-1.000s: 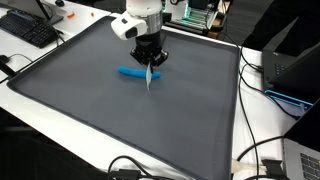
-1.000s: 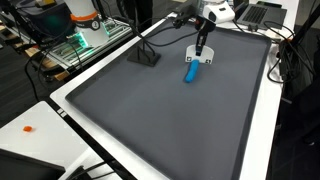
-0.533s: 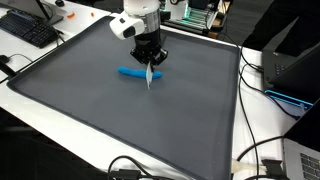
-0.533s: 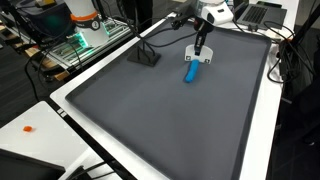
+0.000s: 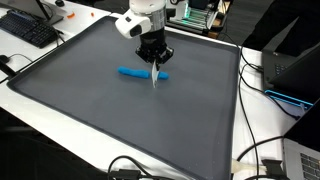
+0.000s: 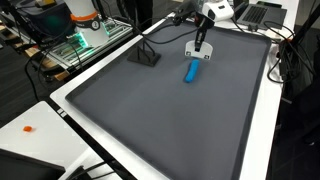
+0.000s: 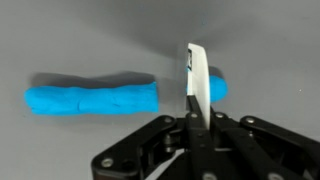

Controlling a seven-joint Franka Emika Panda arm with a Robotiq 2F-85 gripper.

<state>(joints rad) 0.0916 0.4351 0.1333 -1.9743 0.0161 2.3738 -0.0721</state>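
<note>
White blade (image 7: 198, 75) in tight grip of tool (image 7: 196, 122); tip over blue roll (image 7: 92, 98) on grey mat (image 5: 90, 110)

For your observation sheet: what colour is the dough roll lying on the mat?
Bright blue, with no pattern. The dough roll shows best in the wrist view.

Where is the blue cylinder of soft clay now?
In an exterior view the blue clay cylinder lies on the dark grey mat, toward its far edge, beneath the thin white blade that the gripper holds.
</note>
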